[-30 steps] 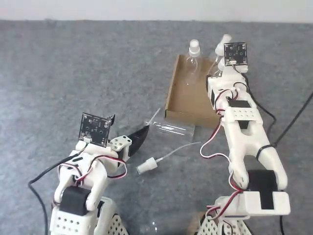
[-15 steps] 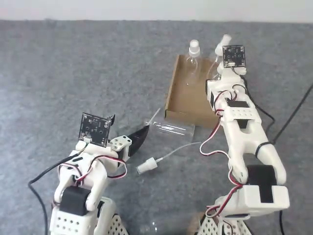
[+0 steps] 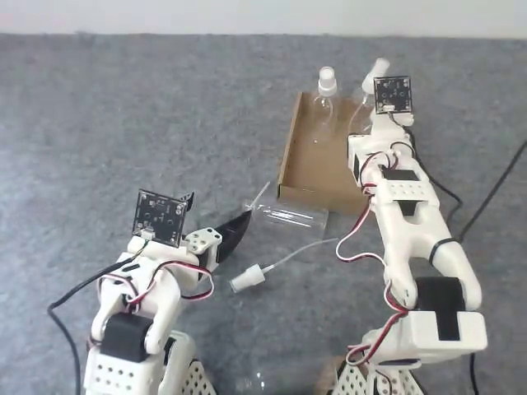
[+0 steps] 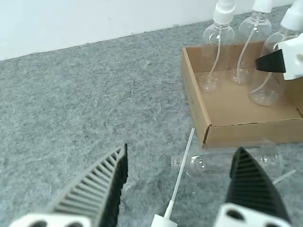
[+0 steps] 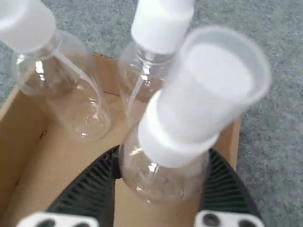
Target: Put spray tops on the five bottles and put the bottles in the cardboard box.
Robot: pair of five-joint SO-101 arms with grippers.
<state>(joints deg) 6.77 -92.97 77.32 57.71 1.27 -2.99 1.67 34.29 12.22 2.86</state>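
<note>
Cardboard box [image 4: 246, 133] holds three upright bottles [image 4: 215, 42] with spray tops [image 4: 223, 12], and my right gripper [image 5: 162, 152] is opening around one of them, the third bottle [image 5: 161, 182], which stands between my two fingers. One bare bottle [image 4: 227, 163] lies on its side on the grey carpet [image 3: 123, 107] just beside the box front, with two loose spray tops [image 3: 247, 281] near it. My left gripper [image 4: 182, 150] hangs wide open above the carpet, and this lying bottle is ahead of the fingers, touching neither.

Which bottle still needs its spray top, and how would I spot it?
Find the cardboard box on the grey carpet. Just outside its near wall lies a clear bottle. Unlike the three capped bottles standing inside, it is on its side with no white top.
</note>
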